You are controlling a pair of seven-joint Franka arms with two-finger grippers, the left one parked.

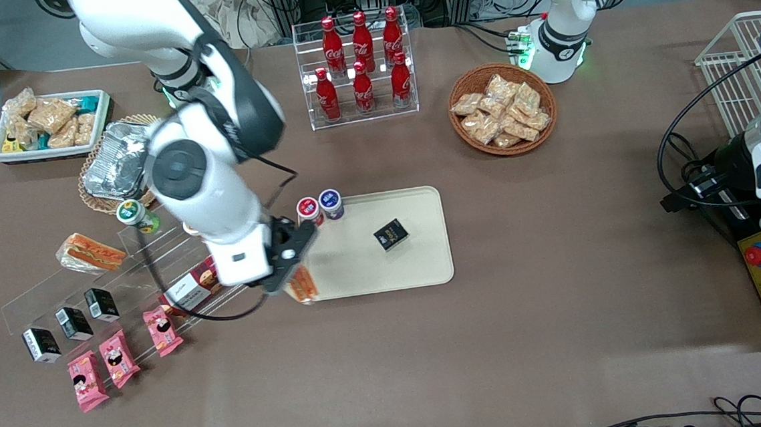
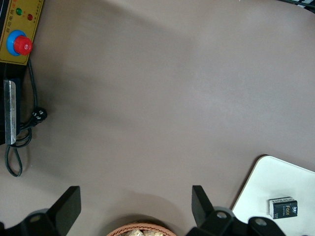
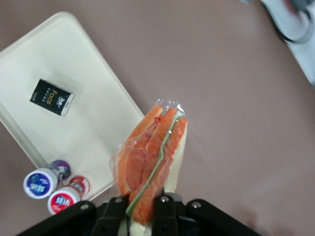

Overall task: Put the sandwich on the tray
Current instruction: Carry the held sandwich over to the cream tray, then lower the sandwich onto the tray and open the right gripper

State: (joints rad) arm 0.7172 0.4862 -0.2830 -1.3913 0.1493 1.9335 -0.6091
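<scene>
The gripper (image 1: 293, 263) is clamped on the wrapped sandwich (image 3: 150, 164), holding it over the near corner of the tray (image 1: 424, 264) at the working arm's end. A small black box (image 1: 391, 234) lies on the tray.

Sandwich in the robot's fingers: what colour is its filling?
Orange, with a thin green stripe; the sandwich shows best in the right wrist view.
</scene>
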